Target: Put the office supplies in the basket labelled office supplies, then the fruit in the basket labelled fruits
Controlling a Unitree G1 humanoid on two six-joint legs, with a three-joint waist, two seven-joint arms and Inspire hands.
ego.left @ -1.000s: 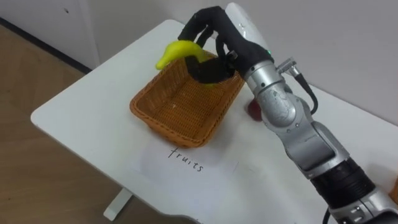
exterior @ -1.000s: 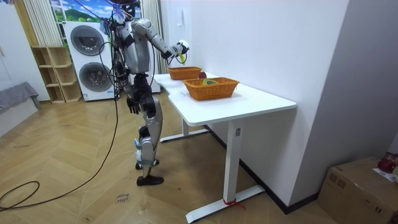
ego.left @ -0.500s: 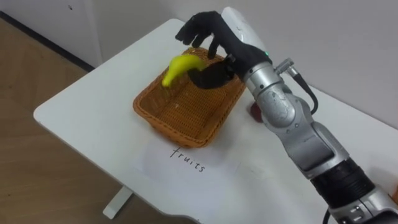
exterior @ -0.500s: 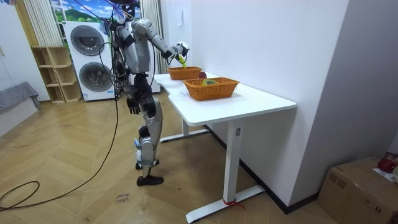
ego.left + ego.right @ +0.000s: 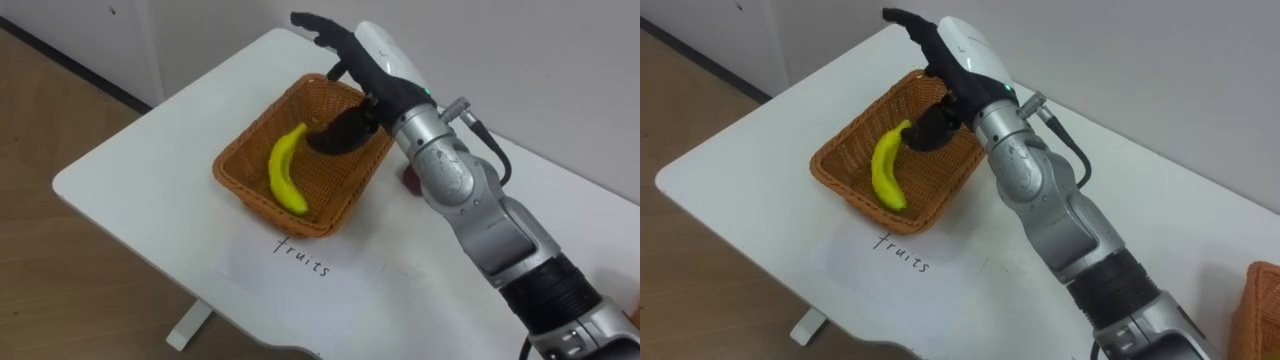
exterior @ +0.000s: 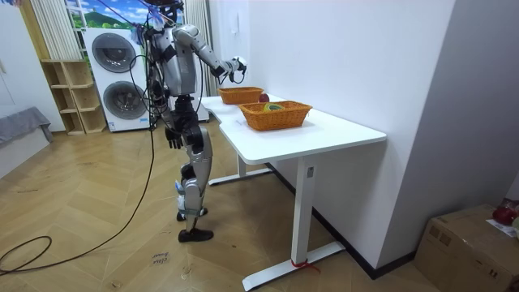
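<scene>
Right hand [image 5: 368,72] splayed above basket [image 5: 238,186]; banana [image 5: 284,170] inside; red fruit [image 5: 408,179] beside.

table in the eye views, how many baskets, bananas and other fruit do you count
baskets: 2, the fruit basket and a second basket at the right edge
banana: 1, lying in the fruit basket
red fruit: 1, partly hidden behind the right arm
total: 4
</scene>
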